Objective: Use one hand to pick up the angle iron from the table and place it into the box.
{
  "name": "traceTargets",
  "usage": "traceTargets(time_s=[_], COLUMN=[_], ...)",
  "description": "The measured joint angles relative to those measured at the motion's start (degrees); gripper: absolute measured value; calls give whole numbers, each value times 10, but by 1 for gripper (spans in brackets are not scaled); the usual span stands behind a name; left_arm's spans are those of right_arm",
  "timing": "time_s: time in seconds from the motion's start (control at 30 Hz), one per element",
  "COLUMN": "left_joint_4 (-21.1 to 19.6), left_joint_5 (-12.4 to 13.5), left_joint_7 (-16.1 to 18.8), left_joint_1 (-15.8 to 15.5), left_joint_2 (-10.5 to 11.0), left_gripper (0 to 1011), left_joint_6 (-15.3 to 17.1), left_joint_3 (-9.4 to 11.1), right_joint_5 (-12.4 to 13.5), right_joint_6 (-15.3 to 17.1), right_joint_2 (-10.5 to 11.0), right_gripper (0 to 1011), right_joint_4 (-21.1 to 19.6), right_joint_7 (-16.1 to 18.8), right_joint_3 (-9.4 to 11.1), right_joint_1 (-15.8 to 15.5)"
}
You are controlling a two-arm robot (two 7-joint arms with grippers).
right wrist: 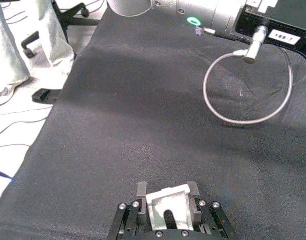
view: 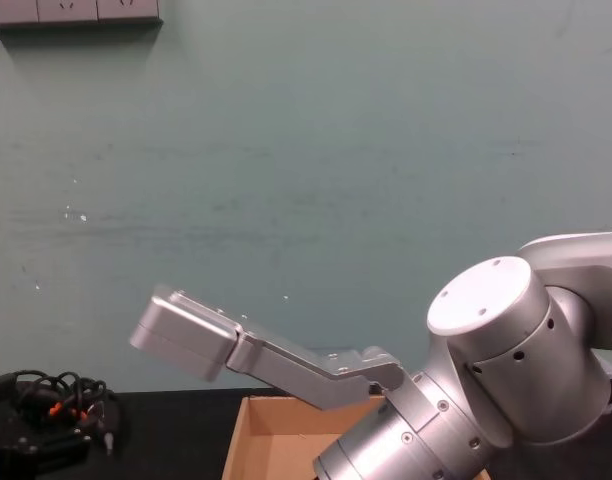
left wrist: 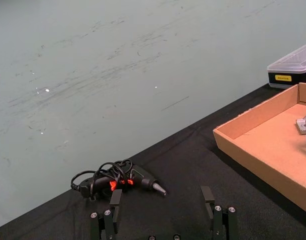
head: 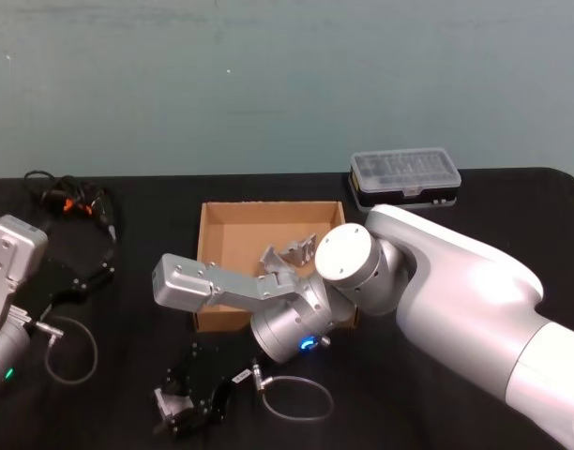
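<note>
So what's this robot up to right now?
The right gripper is shut on an angle iron, low over the black table in front of the cardboard box. Other angle irons already lie inside that box. The left gripper sits idle and open, off to the left near a corded tool.

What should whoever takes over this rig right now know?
Right pincer: shut on an angle iron, near the table's front edge, short of the box.
Left pincer: open, parked at the table's left side.
Done: the grasp. Other metal brackets lie in the box.
Left: carry the angle iron over the box and release it inside.
</note>
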Motion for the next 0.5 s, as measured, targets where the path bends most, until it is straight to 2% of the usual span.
traceTargets(time_s=[0.13, 0.33, 0.37, 0.5], left_joint_4=[0, 0, 0, 0], left_joint_5=[0, 0, 0, 0], left_joint_7=[0, 0, 0, 0], left_joint_1=[0, 0, 0, 0], left_joint_2=[0, 0, 0, 0], left_gripper=[1000, 1000, 1000, 1000], left_joint_6=[0, 0, 0, 0], left_joint_3=[0, 0, 0, 0], right_joint_5=[12, 56, 56, 88], right_joint_6=[-3, 1, 1, 7], right_joint_2=[14, 58, 58, 91], right_gripper=[478, 478, 478, 478], right_joint_4=[-19, -88, -88, -140], right_joint_7=[-1, -5, -5, -28], right_joint_3=[13, 49, 49, 78], right_joint_1=[-9, -33, -33, -53])
